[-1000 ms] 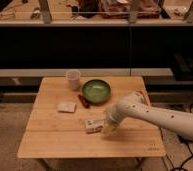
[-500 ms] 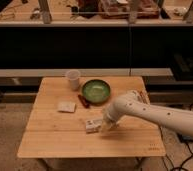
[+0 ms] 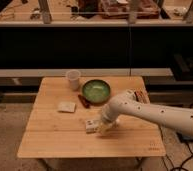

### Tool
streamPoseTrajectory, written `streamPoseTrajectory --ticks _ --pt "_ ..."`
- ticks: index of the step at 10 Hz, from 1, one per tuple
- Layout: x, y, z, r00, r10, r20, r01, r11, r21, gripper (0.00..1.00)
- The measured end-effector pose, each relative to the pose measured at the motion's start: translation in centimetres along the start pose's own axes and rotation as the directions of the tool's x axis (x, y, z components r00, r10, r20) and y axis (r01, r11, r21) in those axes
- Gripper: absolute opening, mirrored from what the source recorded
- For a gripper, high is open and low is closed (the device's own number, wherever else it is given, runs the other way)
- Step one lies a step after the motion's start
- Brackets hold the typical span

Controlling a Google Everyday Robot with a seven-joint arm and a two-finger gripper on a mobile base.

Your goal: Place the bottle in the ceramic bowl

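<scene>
The bottle point(image 3: 91, 125) is a small cream-white thing with a pale label. It lies on its side on the wooden table point(image 3: 60, 140), near the middle front. The ceramic bowl point(image 3: 96, 91) is round and green inside; it sits behind the bottle, toward the table's back. My gripper point(image 3: 103, 126) comes in from the right on a white arm point(image 3: 155, 114). It is down at the bottle's right end, touching or almost touching it. The arm's wrist hides part of the bottle.
A translucent white cup point(image 3: 73, 79) stands upright at the back, left of the bowl. A flat pale square pad point(image 3: 67, 106) lies to the left. A dark red thing point(image 3: 83, 101) lies at the bowl's front left. A packet point(image 3: 139, 96) lies at the right edge.
The arm has shifted slightly left over the last second, keeping the gripper at the bottle's right end. The bottle has stayed in place.
</scene>
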Motion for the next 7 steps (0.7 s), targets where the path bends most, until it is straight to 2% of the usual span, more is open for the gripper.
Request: streamPoseTrajectory --ticks 7 --pt "0.70 0.99 -0.47 1.000 -0.019 -0.016 0.019 1.000 0.015 0.69"
